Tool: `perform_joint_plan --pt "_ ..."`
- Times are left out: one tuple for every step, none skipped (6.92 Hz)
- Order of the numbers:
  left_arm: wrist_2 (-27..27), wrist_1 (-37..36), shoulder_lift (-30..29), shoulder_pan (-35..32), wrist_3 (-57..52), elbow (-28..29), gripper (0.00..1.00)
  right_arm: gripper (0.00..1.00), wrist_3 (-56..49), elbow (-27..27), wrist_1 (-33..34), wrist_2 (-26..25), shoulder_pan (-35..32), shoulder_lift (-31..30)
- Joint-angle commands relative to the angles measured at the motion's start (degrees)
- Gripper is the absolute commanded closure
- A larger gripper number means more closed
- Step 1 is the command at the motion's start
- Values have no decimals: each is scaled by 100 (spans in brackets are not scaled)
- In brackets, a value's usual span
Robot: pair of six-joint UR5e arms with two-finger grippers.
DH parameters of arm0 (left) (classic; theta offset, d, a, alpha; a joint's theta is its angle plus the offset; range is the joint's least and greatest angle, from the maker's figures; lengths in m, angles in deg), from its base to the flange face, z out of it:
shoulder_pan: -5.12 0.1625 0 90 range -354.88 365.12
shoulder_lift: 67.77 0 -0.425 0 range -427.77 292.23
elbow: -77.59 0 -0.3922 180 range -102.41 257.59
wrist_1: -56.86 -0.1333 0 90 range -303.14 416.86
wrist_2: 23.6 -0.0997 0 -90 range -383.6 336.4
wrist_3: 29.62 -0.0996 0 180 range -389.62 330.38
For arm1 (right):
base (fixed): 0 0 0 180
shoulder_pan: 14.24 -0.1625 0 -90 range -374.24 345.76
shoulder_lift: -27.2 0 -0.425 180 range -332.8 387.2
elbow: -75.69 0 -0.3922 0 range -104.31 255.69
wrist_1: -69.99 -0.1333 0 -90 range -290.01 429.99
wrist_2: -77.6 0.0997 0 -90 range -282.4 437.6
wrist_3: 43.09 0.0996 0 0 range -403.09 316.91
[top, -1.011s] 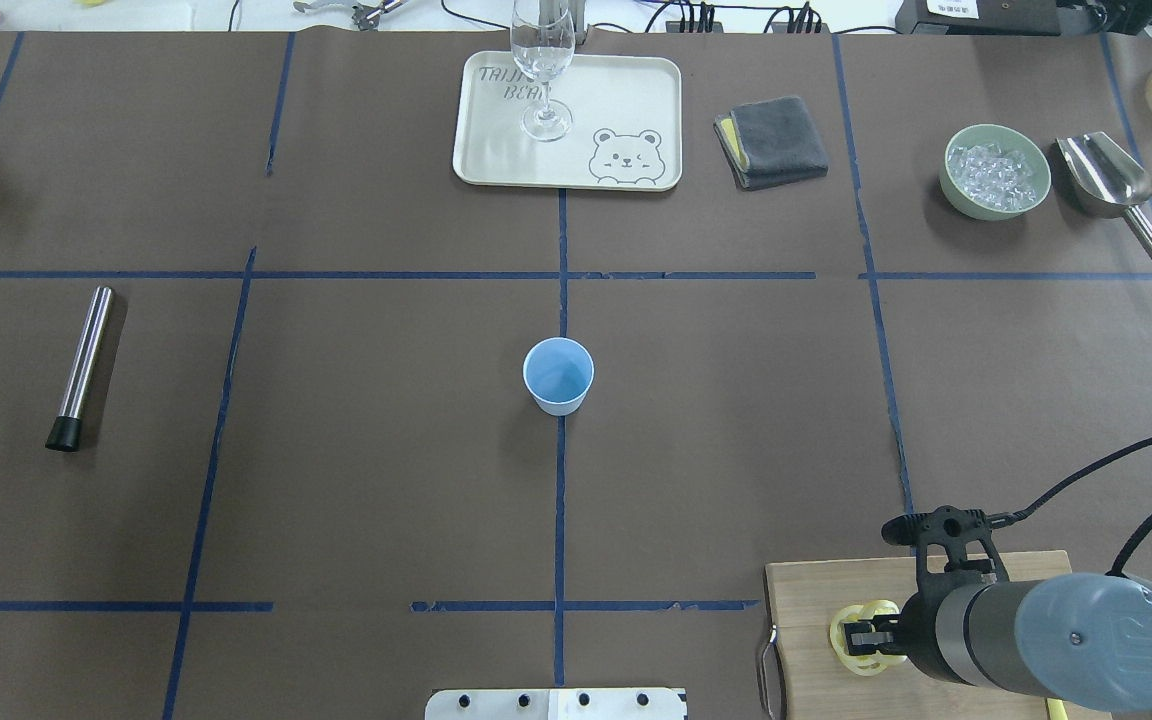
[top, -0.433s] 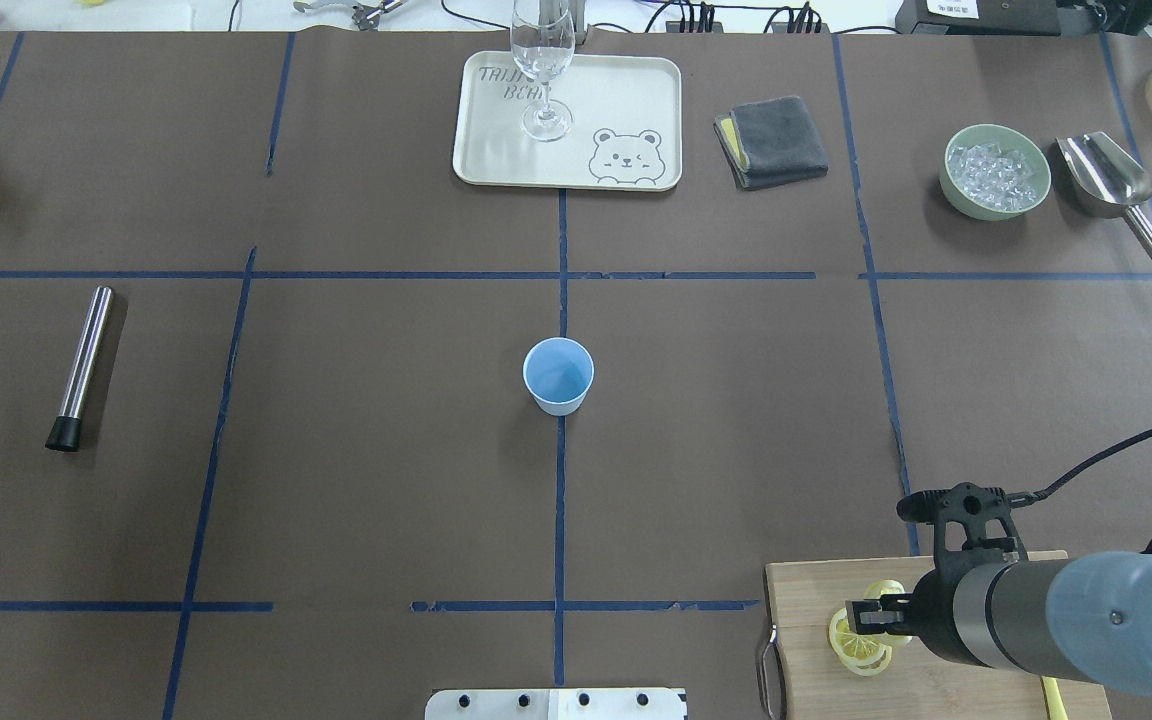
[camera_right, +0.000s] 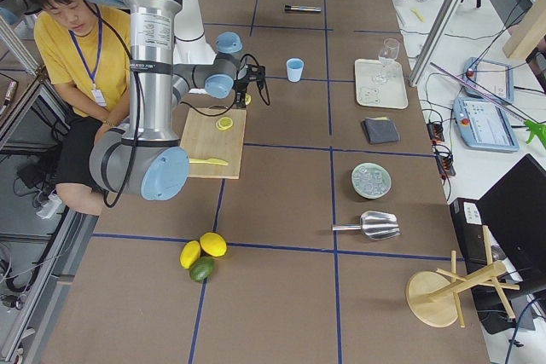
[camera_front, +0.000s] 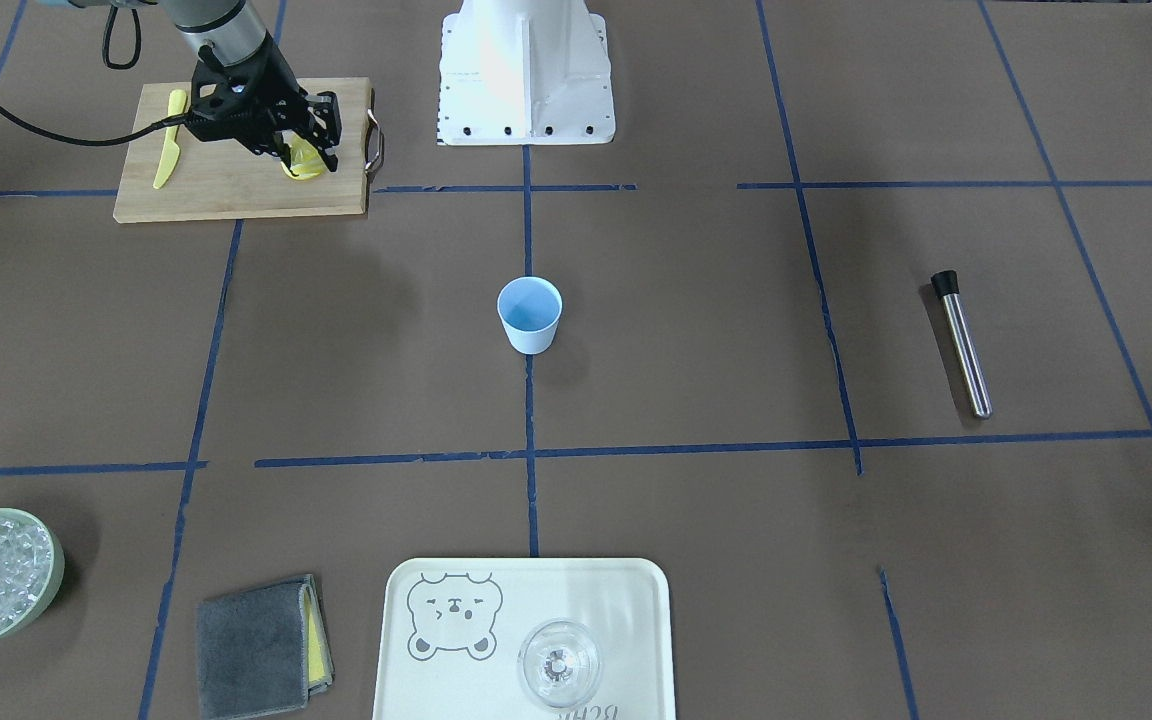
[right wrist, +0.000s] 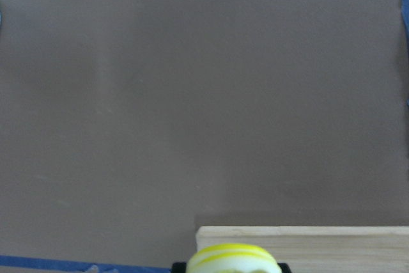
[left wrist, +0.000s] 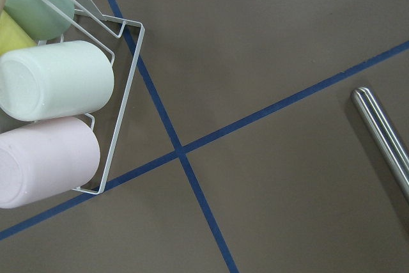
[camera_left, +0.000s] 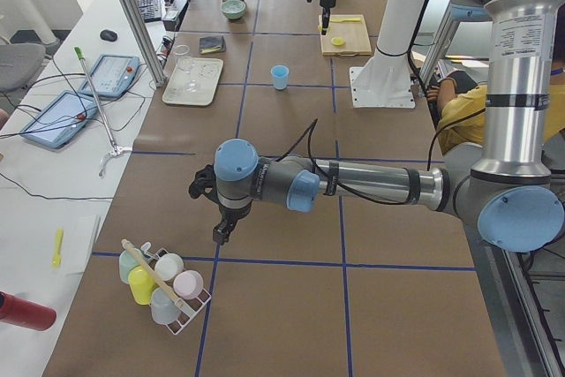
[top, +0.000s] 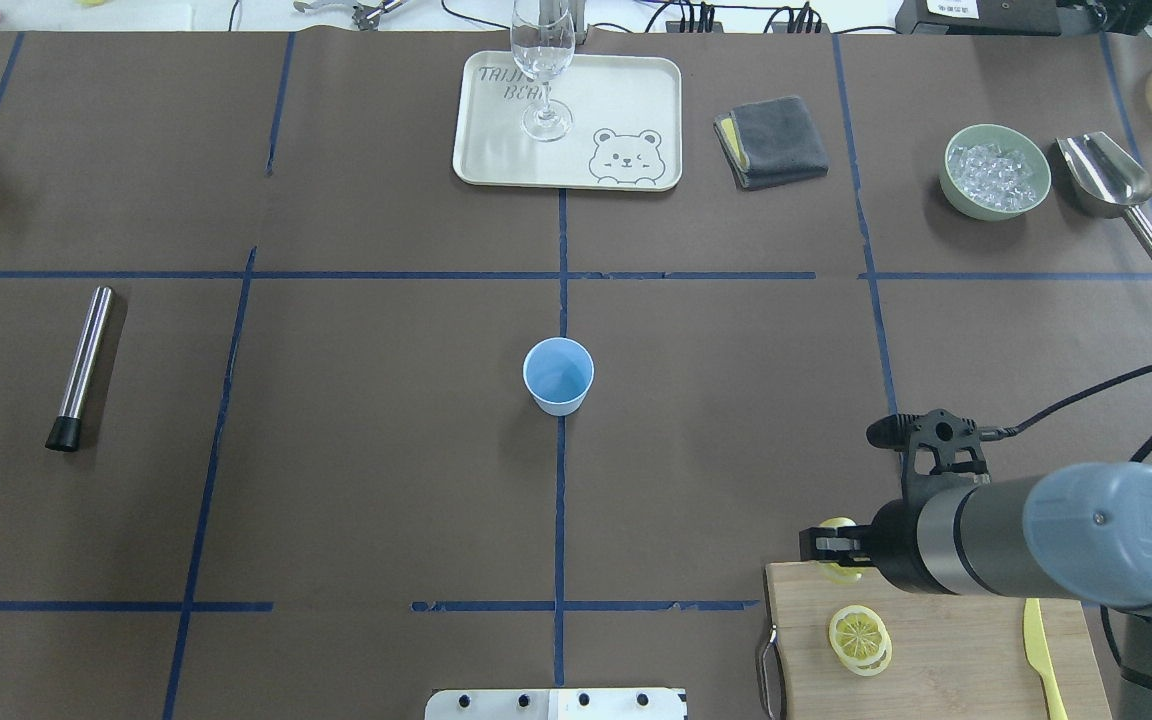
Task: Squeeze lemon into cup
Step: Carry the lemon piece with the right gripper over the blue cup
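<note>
The pale-blue cup (top: 558, 375) stands upright at the table's middle, also in the front-facing view (camera_front: 530, 314). My right gripper (top: 829, 548) is shut on one lemon slice (top: 841, 572) and holds it flat above the far left corner of the wooden cutting board (top: 946, 660). The held slice's rind shows at the bottom of the right wrist view (right wrist: 233, 257). A second lemon slice (top: 860, 638) lies flat on the board. My left gripper (camera_left: 221, 234) shows only in the exterior left view, far from the cup, and I cannot tell whether it is open or shut.
A yellow plastic knife (top: 1042, 655) lies on the board's right side. A tray (top: 626, 100) with a clear glass (top: 542, 70), a grey cloth (top: 772, 140), a green bowl of ice (top: 996, 172) and a metal scoop (top: 1108, 180) stand at the back. A steel cylinder (top: 84, 365) lies left. A rack of cups (left wrist: 54, 87) is near my left wrist.
My right gripper has lifted one lemon slice off the board and carried it toward the board's far left corner. The other slice stays flat on the board.
</note>
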Motion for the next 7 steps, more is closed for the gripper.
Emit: perform_joint_plan --pt "0 0 -7 6 2 23 0 47 -14 739 1572 219 -624 2265" --pt "0 0 -7 6 2 5 0 47 -14 1319 1737 255 -818 2940" --pt "0 18 -7 6 2 -4 0 46 21 1847 1695 246 -889 3442" --pt "0 26 -7 -3 2 -30 0 46 48 2409 1694 246 -916 4022" --pt "0 26 -7 -3 2 -21 0 45 152 3015 1686 246 -916 4393" --pt "0 131 -7 6 11 14 0 45 153 3204 1686 246 -916 4518" --pt "0 175 -7 -3 19 -3 0 45 153 3258 1686 246 -908 4528"
